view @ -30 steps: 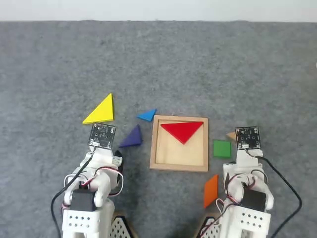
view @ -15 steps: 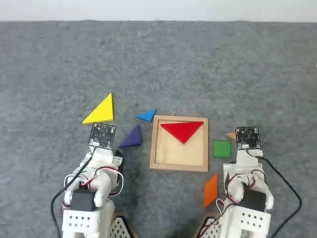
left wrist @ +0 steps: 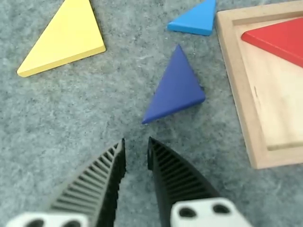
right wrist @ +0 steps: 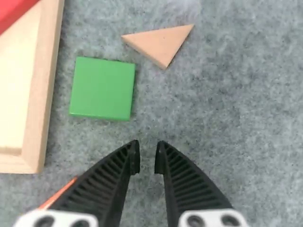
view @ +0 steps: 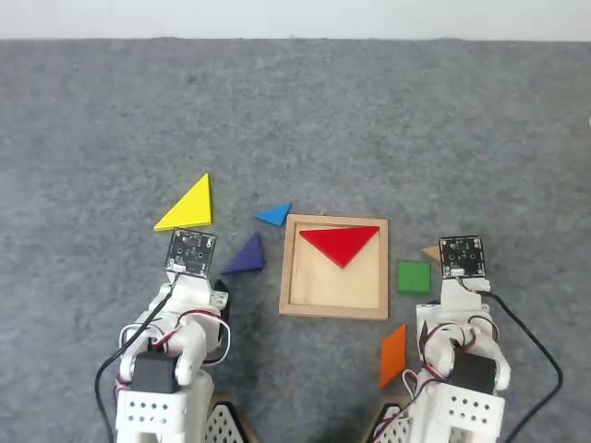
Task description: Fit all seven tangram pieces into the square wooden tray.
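- A square tray (view: 334, 312) of pale wood with a raised rim is sitting on the grey, felt-like counter (view: 295, 120), between the two arms and a little ahead of them.
- A large red triangle (view: 339, 243) is lying flat inside the tray. Its long edge is running along the far rim and its tip is pointing to the tray's middle. The rest of the tray floor is showing bare wood.
- Six pieces are lying on the counter outside the tray.
- On the left side, a large yellow triangle (view: 191, 208) is lying well apart from the tray. A small light blue triangle (view: 274, 215) is lying just beside the tray's far left corner. A dark blue triangle (view: 247, 256) is lying near the tray's left rim.
- On the right side, a green square (view: 414, 276) is lying just beside the right rim. A small tan triangle (right wrist: 160, 42) is lying just beyond the square. An orange slanted piece (view: 393, 354) is lying nearer the arms.
- The left jaws are hanging over bare counter near the dark blue triangle, slightly apart and gripping nothing.
- The right jaws are hanging over bare counter near the green square, also slightly apart and gripping nothing.
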Robot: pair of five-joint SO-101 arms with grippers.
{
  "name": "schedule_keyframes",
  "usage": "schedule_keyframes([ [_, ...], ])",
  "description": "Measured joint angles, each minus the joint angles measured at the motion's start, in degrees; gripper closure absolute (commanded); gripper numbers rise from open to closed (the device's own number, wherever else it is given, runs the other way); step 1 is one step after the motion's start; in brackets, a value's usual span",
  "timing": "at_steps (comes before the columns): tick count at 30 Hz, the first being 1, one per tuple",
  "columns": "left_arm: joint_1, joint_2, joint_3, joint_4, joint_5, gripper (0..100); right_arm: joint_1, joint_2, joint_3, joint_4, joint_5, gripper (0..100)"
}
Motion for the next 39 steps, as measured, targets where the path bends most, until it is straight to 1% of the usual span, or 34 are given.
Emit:
schedule_keyframes([
  [31, 0.0, 0.0, 0.0, 0.0, 0.0, 92, 0.0, 0.0, 0.0, 0.0, 0.0, 93.2],
  [34, 1.6, 0.0, 0.0, -0.4, 0.0, 92, 0.0, 0.0, 0.0, 0.0, 0.0, 93.2],
  [39, 2.3, 0.0, 0.0, -1.6, -0.1, 92, 0.0, 0.0, 0.0, 0.0, 0.0, 93.2],
])
